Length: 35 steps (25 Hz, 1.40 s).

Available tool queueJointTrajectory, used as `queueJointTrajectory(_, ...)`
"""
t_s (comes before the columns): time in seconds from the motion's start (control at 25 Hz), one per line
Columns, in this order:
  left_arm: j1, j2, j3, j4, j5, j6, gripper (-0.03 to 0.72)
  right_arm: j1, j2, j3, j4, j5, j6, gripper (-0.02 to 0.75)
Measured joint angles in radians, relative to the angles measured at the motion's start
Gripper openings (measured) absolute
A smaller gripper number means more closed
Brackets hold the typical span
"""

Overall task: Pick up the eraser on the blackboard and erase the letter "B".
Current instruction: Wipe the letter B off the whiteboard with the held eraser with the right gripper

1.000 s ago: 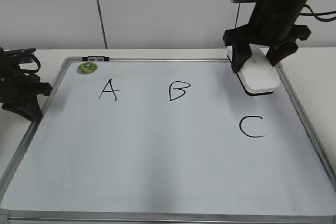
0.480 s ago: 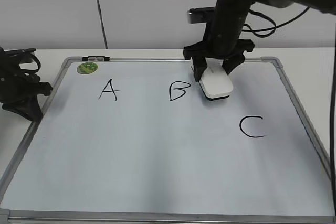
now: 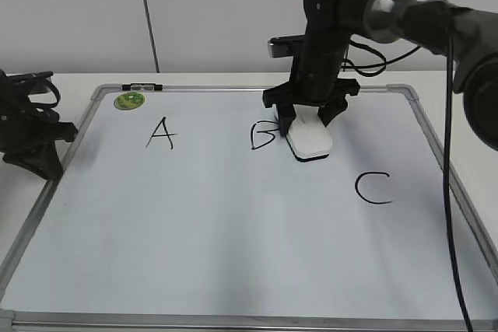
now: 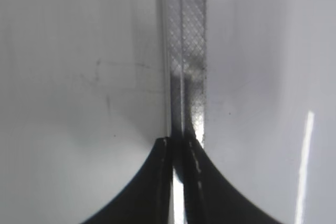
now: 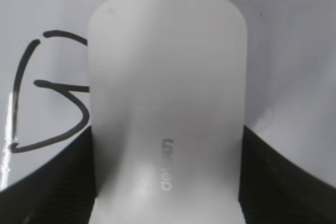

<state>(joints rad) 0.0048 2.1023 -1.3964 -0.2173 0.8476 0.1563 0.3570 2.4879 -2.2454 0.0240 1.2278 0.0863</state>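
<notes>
One eraser (image 3: 310, 139), clamped in the right gripper (image 3: 308, 118), frame centre, overlapping the right edge of the letter "B" (image 3: 262, 135). Three letters on the blackboard (image 3: 233, 254), one green magnet (image 3: 129, 100) upper left. Left gripper (image 4: 178, 153) fingers pressed together, holding nothing.

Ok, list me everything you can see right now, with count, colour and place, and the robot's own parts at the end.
Large rectangular whiteboard with silver-grey metal frame: one, white, flat on the table.
Black hand-drawn letter "A": one, board's left.
Black hand-drawn letter "B": one, centre, right side overlapped by the eraser.
Black hand-drawn letter "C": one, right.
White rounded plastic eraser: one, at the B's right edge.
Round green magnet: one, top-left corner.
Small dark marker: one, on the top frame.
White table: one, under the board.
Right end effector: black, shut on the eraser.
Left end effector: black, shut, at the left frame.
</notes>
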Motion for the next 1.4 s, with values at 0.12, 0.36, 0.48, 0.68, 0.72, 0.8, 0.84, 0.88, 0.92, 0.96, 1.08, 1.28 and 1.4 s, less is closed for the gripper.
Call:
queueJointTrajectory(0.12, 0.0, 0.0, 0.0, 0.0, 0.0, 0.0, 0.011, 0.002, 0.004, -0.002, 0.0, -0.002, 0.0, 0.547)
queueJointTrajectory(0.36, 0.0, 0.0, 0.0, 0.0, 0.0, 0.0, 0.011, 0.013, 0.019, -0.016, -0.009, 0.0, 0.0, 0.547)
queueJointTrajectory(0.48, 0.0, 0.0, 0.0, 0.0, 0.0, 0.0, 0.011, 0.034, 0.023, -0.02, -0.034, 0.0, 0.0, 0.547)
queueJointTrajectory(0.68, 0.0, 0.0, 0.0, 0.002, 0.0, 0.0, 0.011, 0.107, 0.029, -0.023, -0.062, -0.04, 0.0, 0.547)
queueJointTrajectory(0.72, 0.0, 0.0, 0.0, 0.002, 0.0, 0.0, 0.011, 0.122, 0.03, -0.023, -0.064, -0.047, 0.0, 0.547)
queueJointTrajectory(0.8, 0.0, 0.0, 0.0, 0.002, 0.0, 0.0, 0.011, 0.159, 0.031, -0.023, -0.064, -0.056, 0.0, 0.547)
queueJointTrajectory(0.84, 0.0, 0.0, 0.0, 0.004, 0.0, 0.0, 0.011, 0.174, 0.031, -0.023, -0.064, -0.058, 0.0, 0.547)
queueJointTrajectory(0.88, 0.0, 0.0, 0.0, 0.004, 0.0, 0.0, 0.011, 0.184, 0.031, -0.023, -0.064, -0.06, 0.0, 0.547)
queueJointTrajectory(0.92, 0.0, 0.0, 0.0, 0.004, 0.0, 0.0, 0.011, 0.191, 0.032, -0.023, -0.064, -0.062, 0.0, 0.547)
queueJointTrajectory(0.96, 0.0, 0.0, 0.0, 0.004, 0.0, 0.0, 0.011, 0.2, 0.034, -0.026, -0.064, -0.064, -0.002, 0.547)
queueJointTrajectory(1.08, 0.0, 0.0, 0.0, 0.005, 0.0, 0.0, 0.011, 0.206, 0.036, -0.033, -0.067, -0.064, -0.004, 0.547)
queueJointTrajectory(1.28, 0.0, 0.0, 0.0, 0.007, 0.0, 0.0, 0.011, 0.206, 0.046, -0.06, -0.083, -0.044, -0.004, 0.547)
queueJointTrajectory(1.4, 0.0, 0.0, 0.0, 0.007, 0.0, 0.0, 0.011, 0.181, 0.048, -0.064, -0.058, -0.038, -0.007, 0.547)
